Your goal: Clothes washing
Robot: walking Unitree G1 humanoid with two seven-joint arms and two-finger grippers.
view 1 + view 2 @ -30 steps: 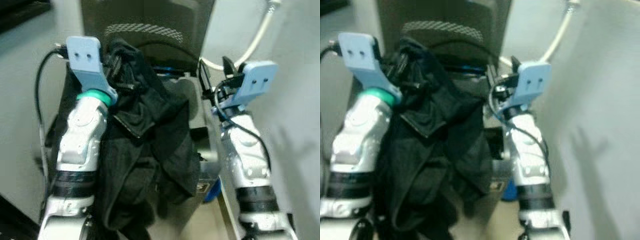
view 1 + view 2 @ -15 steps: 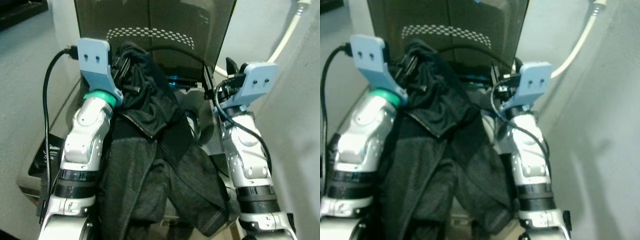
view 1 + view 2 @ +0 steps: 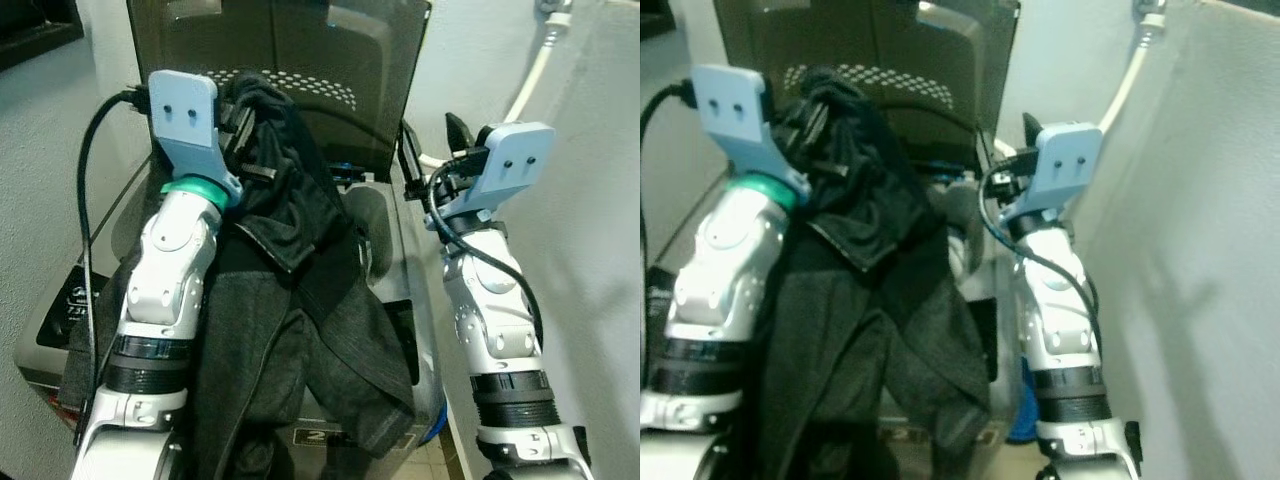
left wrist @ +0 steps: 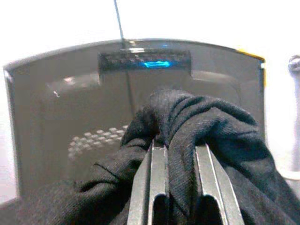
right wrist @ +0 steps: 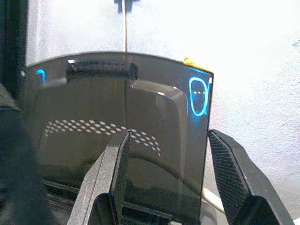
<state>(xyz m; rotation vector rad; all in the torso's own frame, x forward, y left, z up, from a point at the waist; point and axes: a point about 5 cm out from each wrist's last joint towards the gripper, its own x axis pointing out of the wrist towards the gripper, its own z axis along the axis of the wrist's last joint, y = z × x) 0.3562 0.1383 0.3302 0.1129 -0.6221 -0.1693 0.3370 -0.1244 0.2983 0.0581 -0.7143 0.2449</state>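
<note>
A black garment [image 3: 300, 300] hangs in long folds from my raised left gripper [image 4: 180, 150], which is shut on a bunched part of it [image 4: 211, 117]. The cloth drapes down over the front of a grey top-loading washing machine [image 3: 402, 262]. The washer's dark lid [image 3: 330, 50] stands open behind the garment, and the tub opening [image 3: 368, 215] is partly hidden by the cloth. My right gripper [image 5: 168, 136] is open with nothing between its fingers, held up at the washer's right side and facing the lid [image 5: 140, 108].
A white hose [image 3: 530, 80] runs down the wall behind the washer on the right. A pale wall [image 3: 600, 260] stands close along my right arm. A blue object [image 3: 437, 425] sits low beside the washer's right front corner. A black cable [image 3: 88, 200] loops off my left wrist.
The camera has shifted, so more of the washer's top and front shows. The left gripper keeps its hold on the garment. The right gripper stays open at the same height.
</note>
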